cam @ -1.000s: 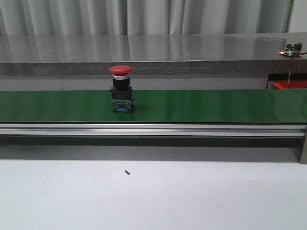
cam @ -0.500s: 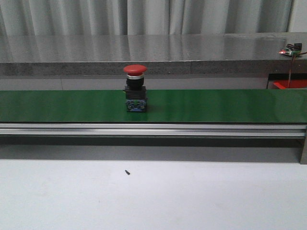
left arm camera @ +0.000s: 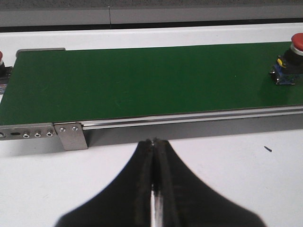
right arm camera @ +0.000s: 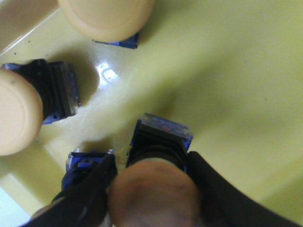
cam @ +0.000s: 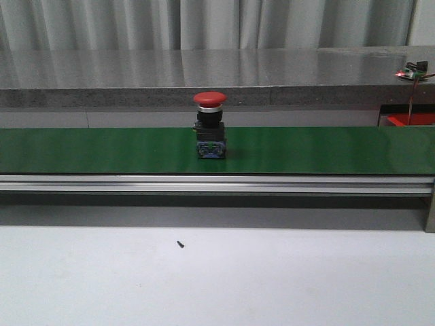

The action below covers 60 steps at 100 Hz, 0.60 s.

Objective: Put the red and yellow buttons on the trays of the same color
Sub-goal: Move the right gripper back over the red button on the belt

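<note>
Red button: a red mushroom-capped push button on a black and blue base stands upright about mid-length on the long dark green belt, untouched.
Yellow button: a pale yellow mushroom-capped button with black body sits between the right gripper fingers, which are clamped on it, low over the glossy yellow plastic tray.
Yellow tray contents: two more pale-capped buttons, and a blue base close beside the gripped one.
Red tray: a bright red tray edge shows at far right; contents hidden.
Left gripper: the left gripper has fingers pressed together, holding nothing, near the belt's edge.
Risk: releasing here could knock the crowded neighbours; the top-heavy red button may topple.
</note>
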Tool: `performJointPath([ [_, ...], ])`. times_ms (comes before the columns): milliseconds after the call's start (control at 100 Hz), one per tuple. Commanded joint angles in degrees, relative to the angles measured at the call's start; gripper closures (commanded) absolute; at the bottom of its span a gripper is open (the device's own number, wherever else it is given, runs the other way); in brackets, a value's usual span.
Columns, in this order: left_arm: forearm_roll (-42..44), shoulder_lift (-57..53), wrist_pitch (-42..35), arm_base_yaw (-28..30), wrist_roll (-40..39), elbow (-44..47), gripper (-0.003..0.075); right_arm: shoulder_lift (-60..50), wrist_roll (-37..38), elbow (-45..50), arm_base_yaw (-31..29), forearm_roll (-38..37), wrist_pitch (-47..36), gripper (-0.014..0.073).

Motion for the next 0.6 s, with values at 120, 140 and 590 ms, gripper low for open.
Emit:
performJointPath([
  [120, -1.2, 0.1, -3.8, -0.6, -0.1, -1.6, 0.074, -1.2, -0.5, -1.3, -0.4, 0.7, -2.1, 0.0274],
  [140, -1.2, 0.1, -3.8, -0.6, -0.1, -1.6, 0.074, -1.2, -0.5, -1.3, -0.4, 0.7, -2.1, 0.0257],
  [590, -1.2, 0.1, -3.8, -0.6, -0.1, -1.6, 0.074, -2.7, -0.5, -1.7, -0.4, 0.6, -2.6, 0.0211],
])
